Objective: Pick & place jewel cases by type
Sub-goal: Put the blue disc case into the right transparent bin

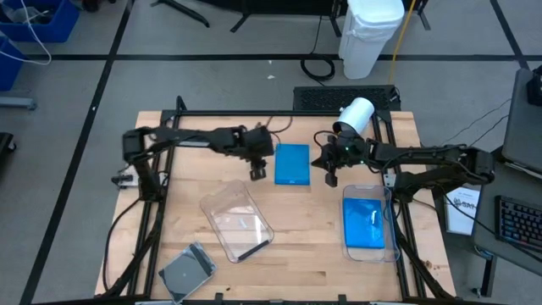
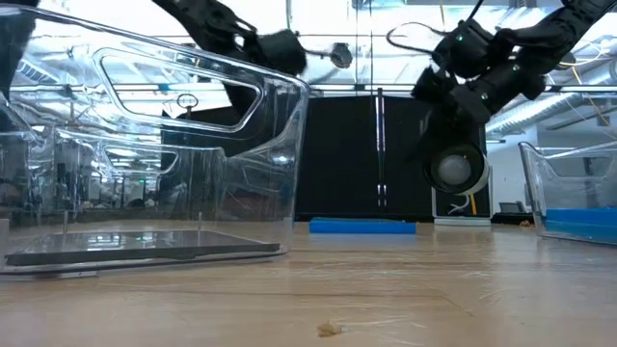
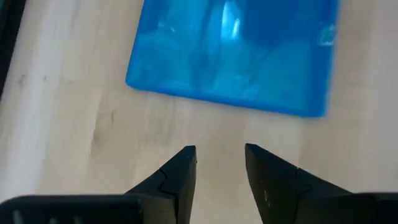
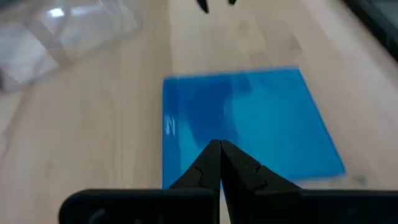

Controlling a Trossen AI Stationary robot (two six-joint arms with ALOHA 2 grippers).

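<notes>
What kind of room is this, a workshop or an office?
Most likely a robotics lab or test workspace. Two robot arms are mounted over a wooden table, black tape lines mark off the grey floor, and cables and a keyboard lie around it.

Two dark, slender arms on black frames.
Left gripper (image 3: 219, 163) fingers matte black and wedge-shaped; right gripper (image 4: 219, 155) likewise.

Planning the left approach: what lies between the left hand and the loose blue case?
Only bare wood, per the left wrist view: left hand, blue case.
</notes>
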